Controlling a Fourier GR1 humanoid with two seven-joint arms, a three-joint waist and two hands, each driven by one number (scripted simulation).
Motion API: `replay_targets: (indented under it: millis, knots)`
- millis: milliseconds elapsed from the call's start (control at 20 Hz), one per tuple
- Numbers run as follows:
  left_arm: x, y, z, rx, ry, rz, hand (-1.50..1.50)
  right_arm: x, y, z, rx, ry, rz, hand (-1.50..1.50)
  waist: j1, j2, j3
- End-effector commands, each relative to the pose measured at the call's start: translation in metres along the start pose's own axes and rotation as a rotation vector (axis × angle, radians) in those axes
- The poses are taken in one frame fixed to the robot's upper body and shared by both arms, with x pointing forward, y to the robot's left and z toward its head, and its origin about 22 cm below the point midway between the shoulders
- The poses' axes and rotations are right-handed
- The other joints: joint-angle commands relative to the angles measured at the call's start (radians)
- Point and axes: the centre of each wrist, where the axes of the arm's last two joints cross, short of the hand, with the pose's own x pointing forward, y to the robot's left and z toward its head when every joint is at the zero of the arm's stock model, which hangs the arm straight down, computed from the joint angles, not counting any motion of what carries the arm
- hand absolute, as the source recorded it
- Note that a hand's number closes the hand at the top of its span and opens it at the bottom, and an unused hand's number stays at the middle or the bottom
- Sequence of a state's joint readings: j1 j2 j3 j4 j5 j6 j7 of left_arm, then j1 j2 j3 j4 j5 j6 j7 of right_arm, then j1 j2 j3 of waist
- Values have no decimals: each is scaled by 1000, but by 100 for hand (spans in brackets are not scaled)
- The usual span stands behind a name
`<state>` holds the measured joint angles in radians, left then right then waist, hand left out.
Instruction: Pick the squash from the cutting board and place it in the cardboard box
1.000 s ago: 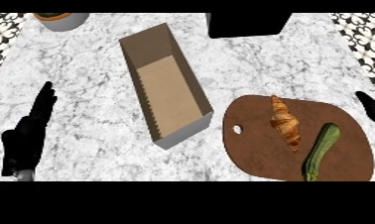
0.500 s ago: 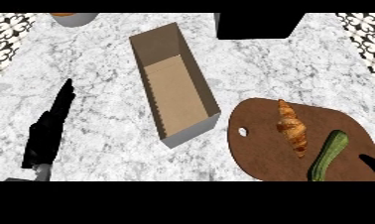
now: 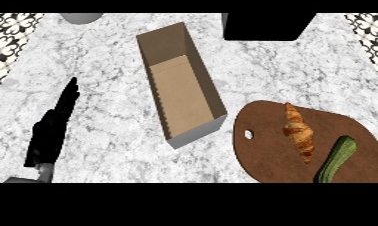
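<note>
One hand alone is seen, the left hand (image 3: 52,129), low at the left of the head view, its fingers held straight and pressed together, pointing up and away across the marble counter (image 3: 103,70); nothing is held in it. No right hand is shown anywhere.

Well apart from that hand, near the middle, the cardboard box (image 3: 215,101) is laid at a slant, long and narrow, open at the top. Only its bare brown floor and inner walls are seen; nothing is contained in it.

Further right, the cutting board (image 3: 258,150) is set just beside the box's near corner. Two things are carried on it: a croissant (image 3: 297,131) toward its middle, and the squash (image 3: 337,159), dark green and elongated, lying at the board's far right by the lower edge, apart from the croissant.

By this layout the task is judged to be at its very start, the squash not yet approached. A reach to the board's right end is called for next, most likely by the unseen right hand, with the fingers closed round the squash clear of the croissant.
</note>
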<state>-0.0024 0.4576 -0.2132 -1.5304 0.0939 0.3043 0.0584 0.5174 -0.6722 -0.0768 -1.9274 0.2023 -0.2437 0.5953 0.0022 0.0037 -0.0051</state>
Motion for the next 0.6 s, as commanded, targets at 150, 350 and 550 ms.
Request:
replay_targets:
  millis: [150, 350, 550]
  knots:
    - [9, -2, -4, -16, 0, -10, 0, 55, 11, 10, 137, 115, 93, -150, 7, -2, 5]
    - [2, -5, 0, -9, 14, 12, 0, 75, 11, 22, 106, 175, 93, -150, 0, -4, 4]
    - [-17, 4, -11, 8, 12, 25, 0, 56, 38, 16, 127, 195, 106, -150, -7, -3, 5]
